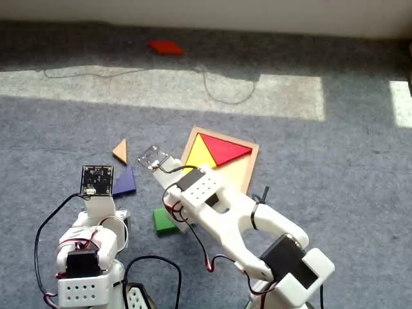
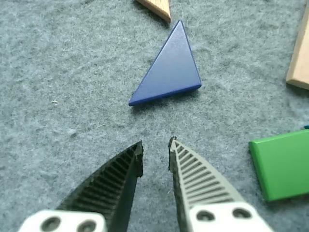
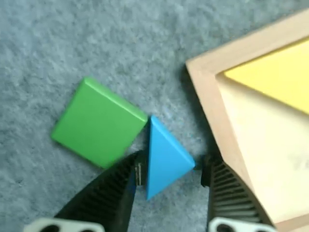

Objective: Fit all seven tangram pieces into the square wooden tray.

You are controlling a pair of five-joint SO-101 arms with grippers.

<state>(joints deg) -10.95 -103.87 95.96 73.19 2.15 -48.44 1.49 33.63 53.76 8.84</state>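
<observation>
**A:** Where do the pieces stand?

**B:** The square wooden tray [image 1: 241, 172] lies mid-carpet with the large yellow triangle [image 1: 198, 154] and the large red triangle [image 1: 224, 149] seated in it. Five are out. The right hand [image 3: 172, 169] is open around the small light blue triangle [image 3: 166, 162], one finger by a flat edge and the other at a point, just beside the tray's corner.

**A:** And the left hand?

**B:** The left hand [image 2: 155, 147] is a little open and holds nothing. It hangs over the grey carpet [image 1: 335, 193] near the dark blue triangle [image 2: 171, 72], which sits at 9 o'clock of the tray. The pale wooden triangle [image 1: 120, 150] is at 12 o'clock of that one.

**A:** What could go wrong?

**B:** I'd worry about an edge-to-point pinch, since the light blue triangle could pivot or squirt out when lifted. The green square block [image 1: 164, 221], at 7 o'clock of the tray, seems to touch its corner, so it may get dragged along. The tray wall is close, and a low carry could catch the rim and shove the tray, which would unseat the two triangles.

**A:** Anything farther off?

**B:** The flat red piece [image 1: 165, 46] lies well apart at 11 o'clock, and reaching it looks like a stretch
</observation>
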